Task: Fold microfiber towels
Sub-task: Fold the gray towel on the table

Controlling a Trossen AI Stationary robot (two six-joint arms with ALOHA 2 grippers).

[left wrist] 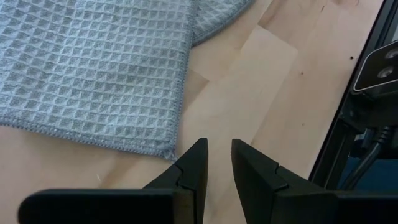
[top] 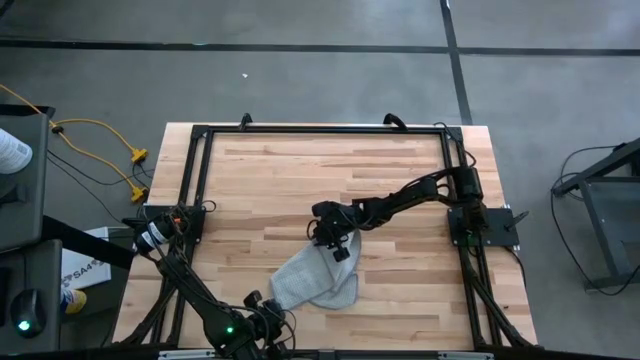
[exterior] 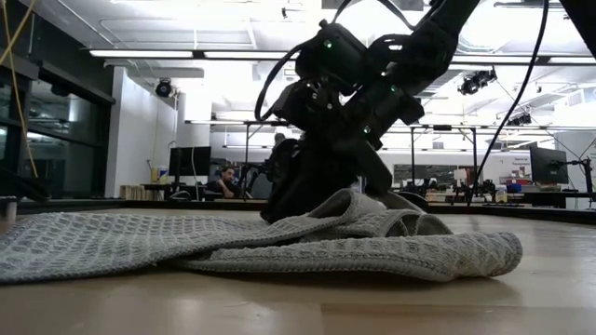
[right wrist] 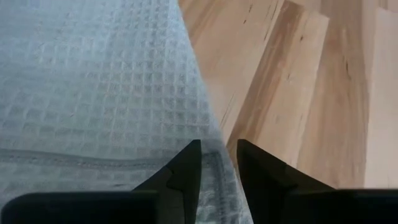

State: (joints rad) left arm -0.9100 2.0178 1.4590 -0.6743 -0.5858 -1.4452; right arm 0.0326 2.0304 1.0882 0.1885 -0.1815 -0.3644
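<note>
The light grey microfiber towel (top: 315, 280) lies crumpled on the wooden table, near its front edge, with one part folded over itself. In the low view its far part (exterior: 358, 205) rises off the table toward my right gripper (top: 338, 248), which is part open around it. My left gripper (left wrist: 217, 155) stands open just beside the towel's near corner (left wrist: 166, 151), with only bare wood between its fingers. In the high view that gripper (top: 265, 318) is at the table's front edge. My right gripper stands part open around the towel's hemmed edge (right wrist: 214, 163) on its far side. The fingers slant down from the table's right. No part is held yet, and the towel lies slack on the table.
A black metal frame (top: 320, 130) runs around the tabletop; one of its posts (left wrist: 348, 124) stands close to my left gripper. Bare wood lies to the towel's left, right and far side. A person (exterior: 223, 181) sits in the room beyond the table.
</note>
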